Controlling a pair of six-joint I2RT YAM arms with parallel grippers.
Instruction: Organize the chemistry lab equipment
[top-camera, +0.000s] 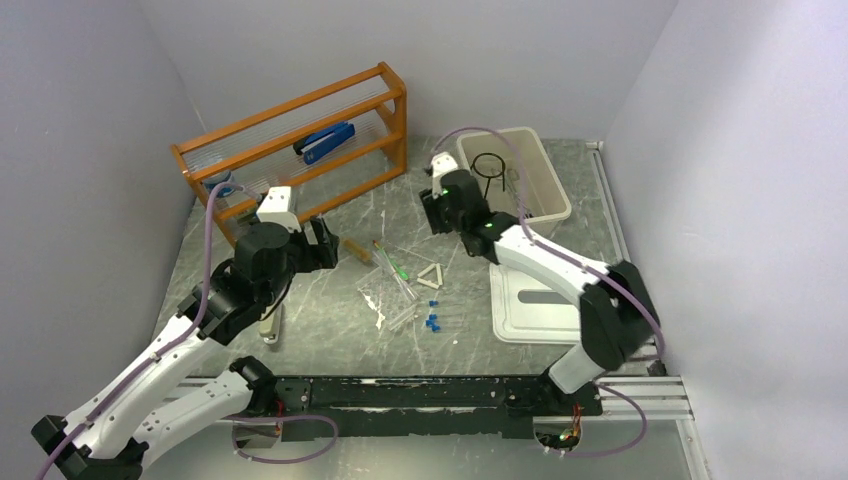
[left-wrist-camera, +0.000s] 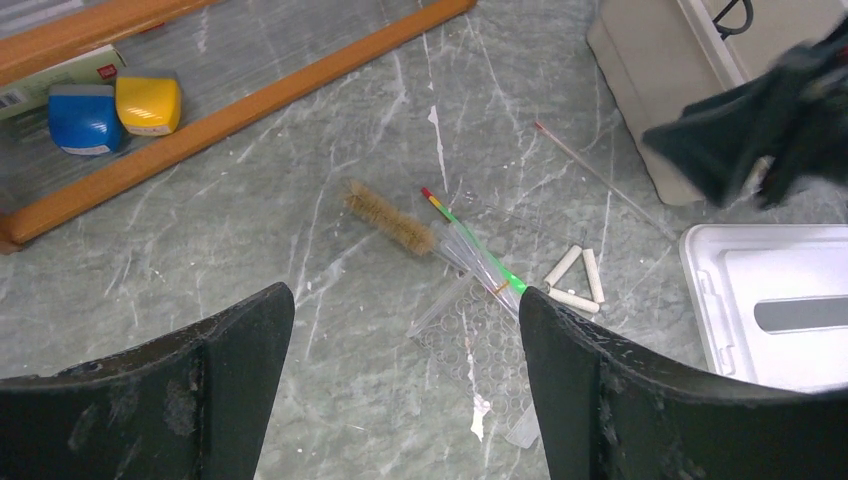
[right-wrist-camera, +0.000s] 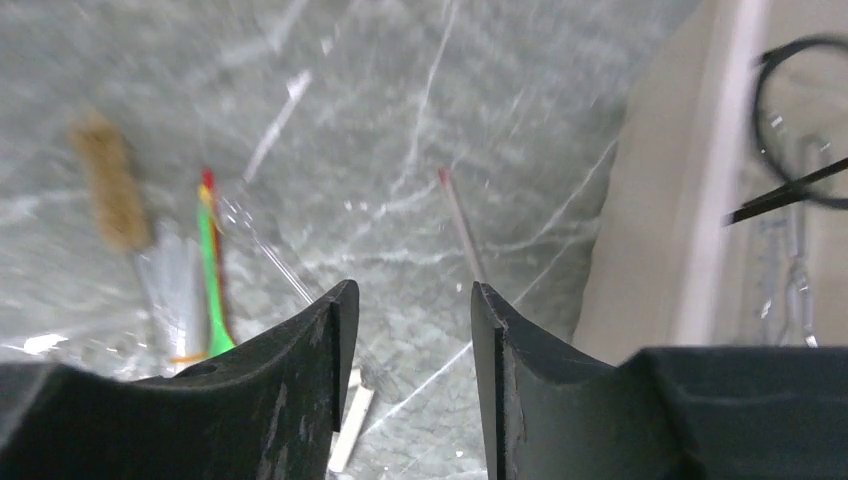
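Grey marble table (top-camera: 320, 335), strewn with tubes (top-camera: 403, 316) and triangle (left-wrist-camera: 563, 265). Left gripper (left-wrist-camera: 402, 300) wide, empty. Right gripper (right-wrist-camera: 412, 290) narrowly parted over rod (right-wrist-camera: 455, 210), beside bin (right-wrist-camera: 640, 250).

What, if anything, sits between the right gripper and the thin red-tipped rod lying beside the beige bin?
Nothing visible. In the right wrist view the thin rod lies on bare table just beyond the parted fingertips of the right gripper. The beige bin stands off to one side, the green stick to the other.
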